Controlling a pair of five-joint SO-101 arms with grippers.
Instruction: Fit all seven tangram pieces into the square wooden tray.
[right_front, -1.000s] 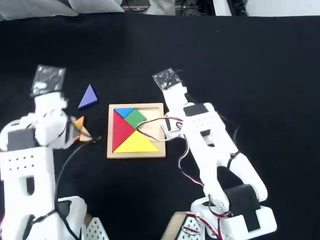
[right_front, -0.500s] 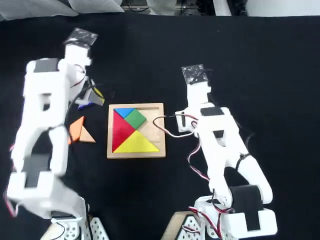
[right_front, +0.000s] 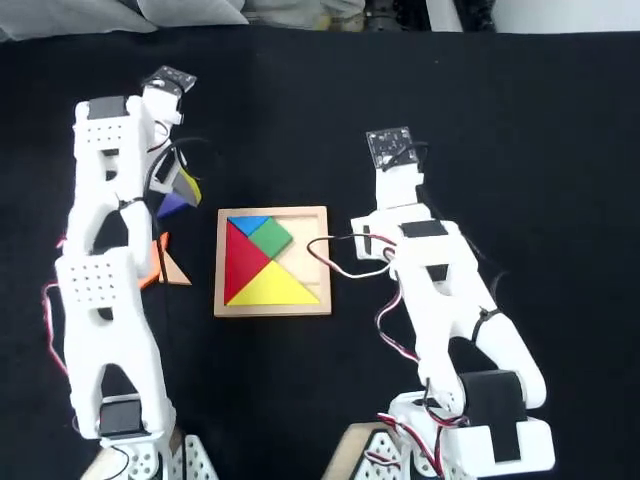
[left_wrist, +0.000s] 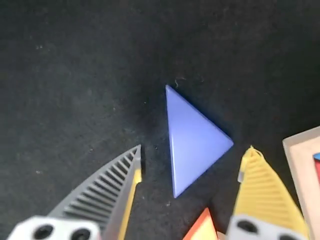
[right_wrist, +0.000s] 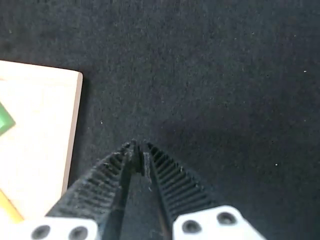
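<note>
High view: tray (right_front: 312, 262) sits mid-bench, a little toward the left edge. Inside it are a red triangle (right_front: 243, 262) on the left, a yellow triangle (right_front: 270, 288) along the near rim, a green square (right_front: 270, 237) and a blue piece (right_front: 248, 224) at the far-left corner; the right part shows bare wood. On the bench just left of the tray lie an orange piece (right_front: 153, 262) and a tan piece (right_front: 176, 270), touching each other, the orange one partly under the left arm (right_front: 100, 280). The left gripper (right_front: 180, 192) hangs over a violet triangle (right_front: 171, 204), which lies toward the far edge from those two pieces, off the tray's far-left corner. The right arm (right_front: 430, 270) stands right of the tray, its wrist past the tray's far-right corner. Left wrist view: left gripper spread wide, grey finger (left_wrist: 117, 182) on one side of the violet triangle and yellow finger (left_wrist: 262, 185) on the other, neither touching it; the triangle lies flat on the bench. A tip of the orange piece shows between the fingers, and a tray corner at the frame edge. Right wrist view: right gripper (right_wrist: 138, 147) closed, fingertips pressed together, over bare bench beside the tray corner; slivers of the green square and yellow triangle show in the tray.
</note>
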